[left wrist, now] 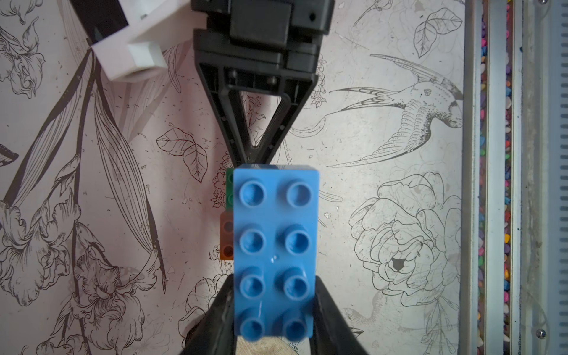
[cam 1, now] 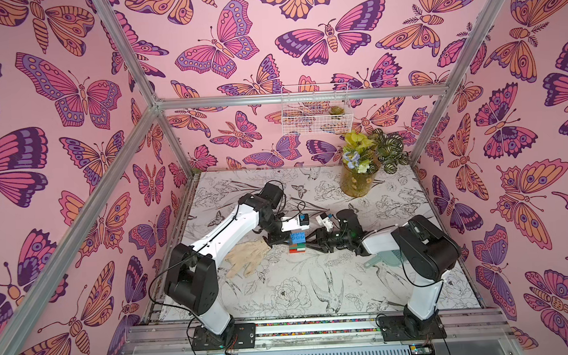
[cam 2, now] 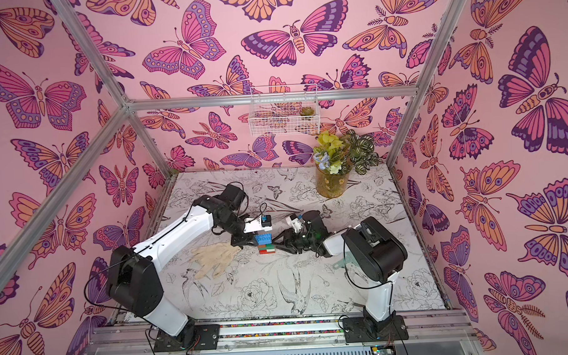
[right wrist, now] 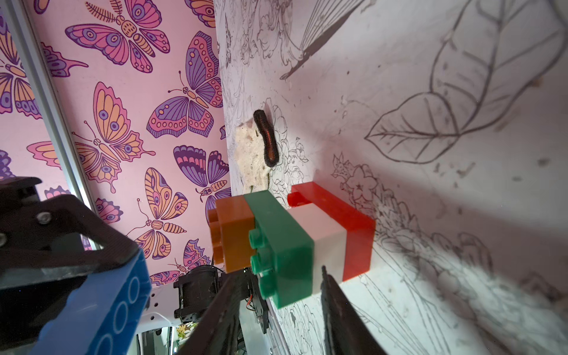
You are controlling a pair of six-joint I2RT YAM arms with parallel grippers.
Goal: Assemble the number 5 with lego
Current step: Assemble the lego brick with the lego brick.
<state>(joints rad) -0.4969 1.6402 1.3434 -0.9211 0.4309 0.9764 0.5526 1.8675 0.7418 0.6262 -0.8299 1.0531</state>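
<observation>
Reader: Position of the blue brick (left wrist: pixel 275 246) is asked for.
Legend: It is clamped along its long sides, near one end, by the left gripper (left wrist: pixel 273 278), whose jaws are drawn fully in upon it. It is carried studs up over the stack (cam 1: pixel 297 248); a gap between the two is seen in the right wrist view, so the top row of the 5 is not yet seated.
Reader: Make-up and place of the stack are asked for.
Legend: Four pieces are joined: a red brick (right wrist: pixel 353 233) on the table (cam 1: pixel 296 291), then a white brick (right wrist: pixel 325 242), a green brick (right wrist: pixel 282 233) and an orange brick (right wrist: pixel 233 236) uppermost. The stack is stood mid-table, near the glove (cam 1: pixel 246 256).
Reader: State of the right gripper (right wrist: pixel 284 270) is asked for.
Legend: Its jaws are seen part-way apart at the stack's near end, one finger beside bare green studs, the other before the white brick. Whether the stack is pinched cannot be told.
</observation>
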